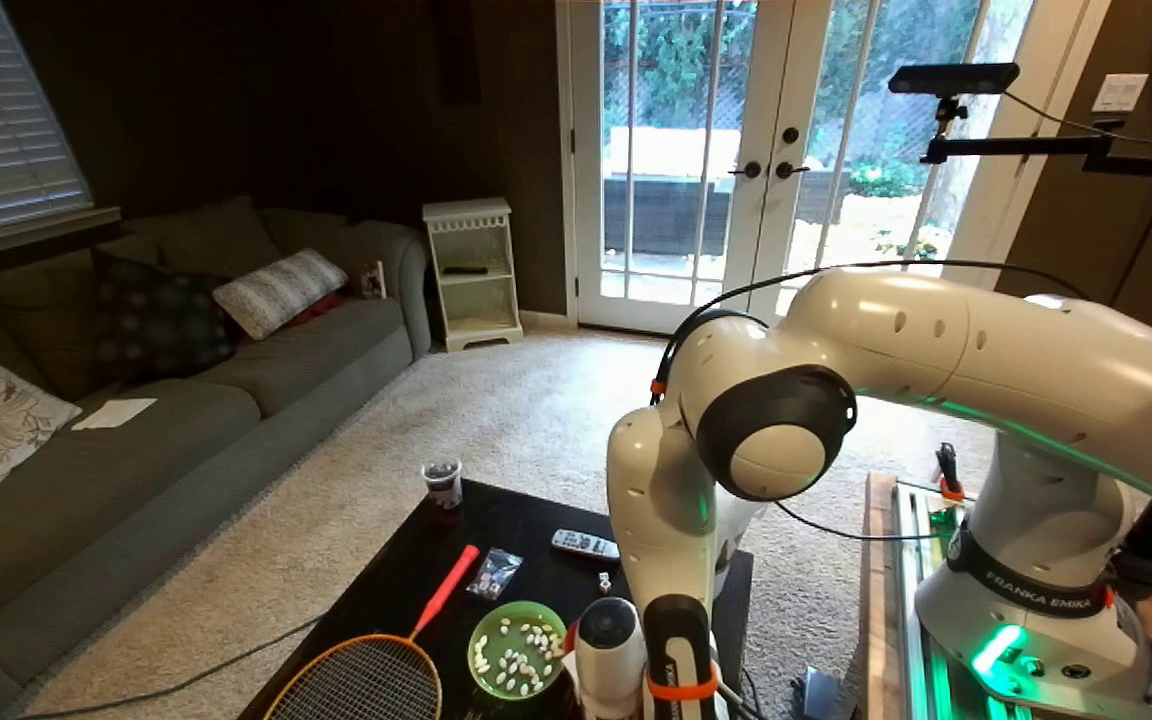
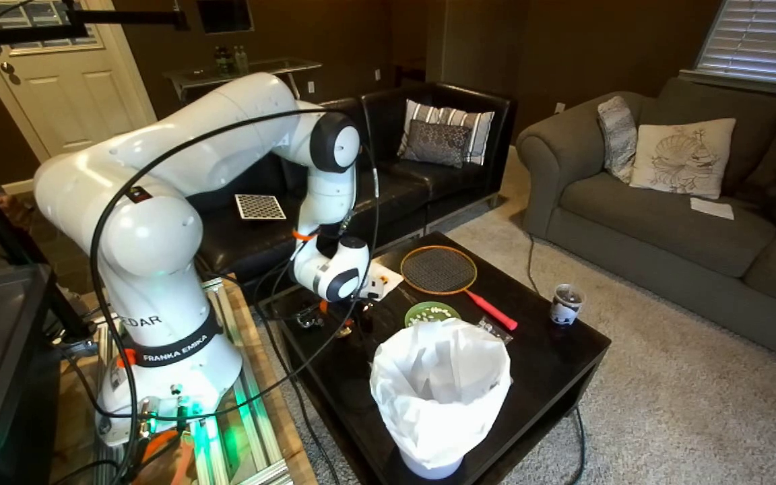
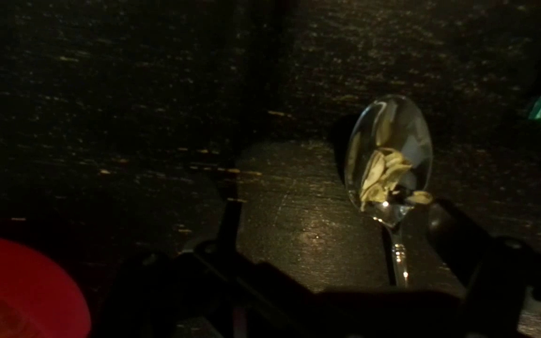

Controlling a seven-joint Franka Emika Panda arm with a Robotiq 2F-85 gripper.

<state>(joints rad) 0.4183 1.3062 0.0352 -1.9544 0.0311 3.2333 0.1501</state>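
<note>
Black gripper (image 3: 336,220): unclosed, its two fingers well apart in the wrist view, over the dark table (image 2: 536,367).
Metal spoon (image 3: 416,136): within that gap, nearer the finger at the right of that view; spoon's bowl outward, handle running back until the gripper's body hides it. Whether the finger touches it, I cannot tell.
Pale pieces (image 3: 383,176): heaped in the spoon toward its neck, with a flake (image 3: 419,197) at the rim, just beside the fingertip.
Red round object (image 3: 31,281): lower left of the wrist view, cut by the frame.
Green object (image 3: 540,108): right edge there, too blurred to name.
Green bowl (image 1: 533,612): on the table near the white arm (image 1: 666,500) in an exterior view, white bits (image 1: 523,668) scattered inside.
Racket (image 1: 361,690): orange-framed, pink-red handle, beside the bowl.
Clear packet (image 1: 496,573): just beside the racket's handle.
Remote (image 1: 586,544): near the packet.
Lined bin (image 2: 442,424): upright on the table, white bag over its rim.
Printed cup (image 2: 566,306): at a table corner in both exterior views.
</note>
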